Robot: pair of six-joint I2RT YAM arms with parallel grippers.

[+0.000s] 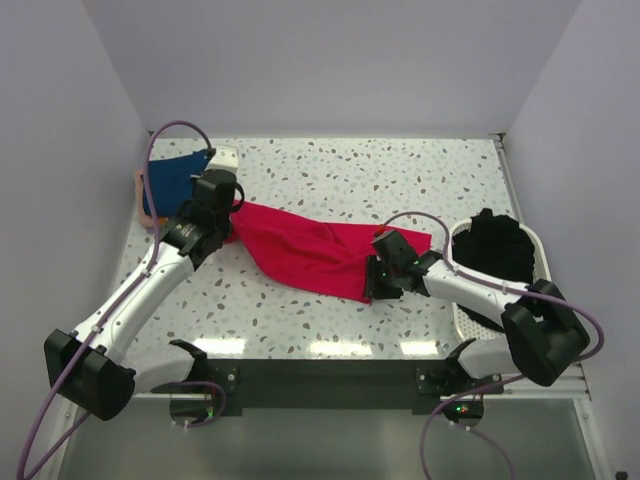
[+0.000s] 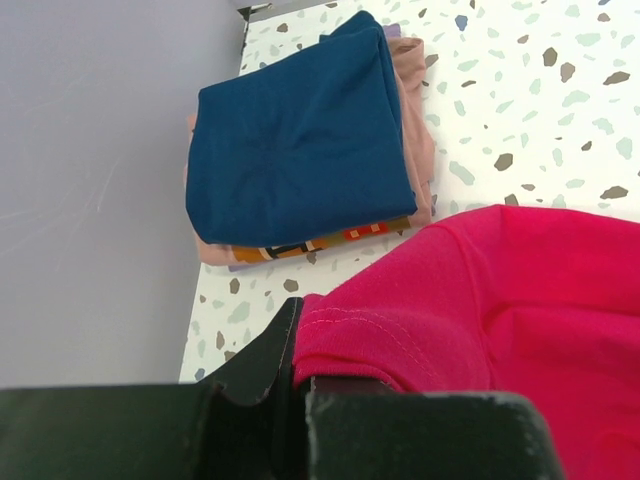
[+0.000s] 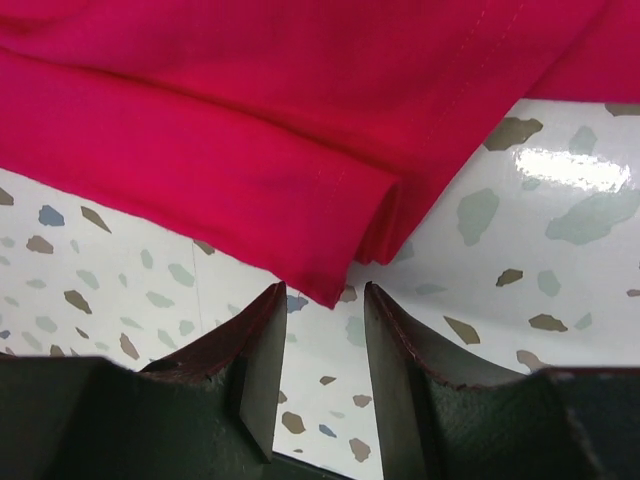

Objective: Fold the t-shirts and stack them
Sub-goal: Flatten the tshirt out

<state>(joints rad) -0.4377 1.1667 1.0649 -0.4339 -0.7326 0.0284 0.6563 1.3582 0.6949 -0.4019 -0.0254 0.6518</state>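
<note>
Crimson t-shirt [image 1: 310, 250]: lies draped across mid worktop [image 1: 400, 170]. Left fingers [image 2: 262, 355] pinch one edge. Right fingers [image 3: 255, 350] are spread, with the hem corner just ahead and ungripped. Risk: closing short catches nothing or only one layer, so the hem sags and the fold skews.

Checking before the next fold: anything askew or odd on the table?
Mild only: the crimson-red cloth t-shirt lies diagonal and bunched, its hem corner doubled over just ahead of the open right end effector. The folded navy blue t-shirt sits skewed on the pale pink t-shirt.
</note>
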